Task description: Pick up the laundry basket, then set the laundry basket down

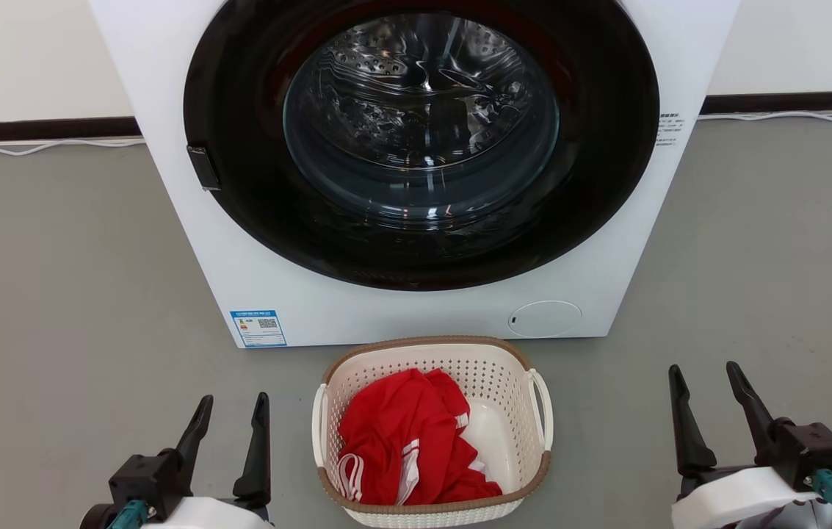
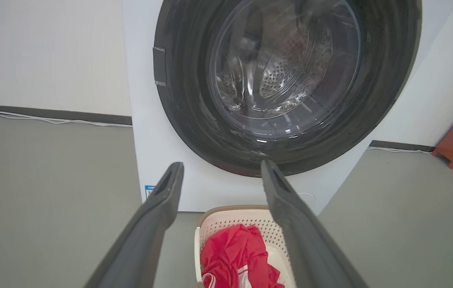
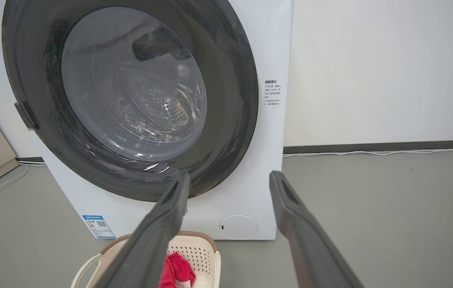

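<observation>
Head view showed the laundry basket (image 1: 493,382) standing on the grey floor (image 1: 56,294) between the two pairs of fingers, touching neither and somewhat nearer the left pair. It was a small rounded-rectangular tub of cream-white plastic. Its walls were pierced with rows of little holes, a brown woven-look band ran round the rim, and a white loop handle sat on each short side. A crumpled red garment (image 1: 401,433) with white trim lay inside, leaving part of the pale bottom bare on the side toward the right fingers. The left fingers (image 1: 258,448) were spread apart and held nothing, and the right fingers (image 1: 684,419) likewise stood wide apart with only floor between them. Beyond the tips of both pairs, just behind the basket, stood a white washing machine (image 1: 416,316) with its round dark-framed door closed. In the left wrist view the basket (image 2: 234,220) sat low between that arm's own two fingers, partly covered by one. In the right wrist view it lay (image 3: 198,250) low behind one finger, showing on both sides of it.
</observation>
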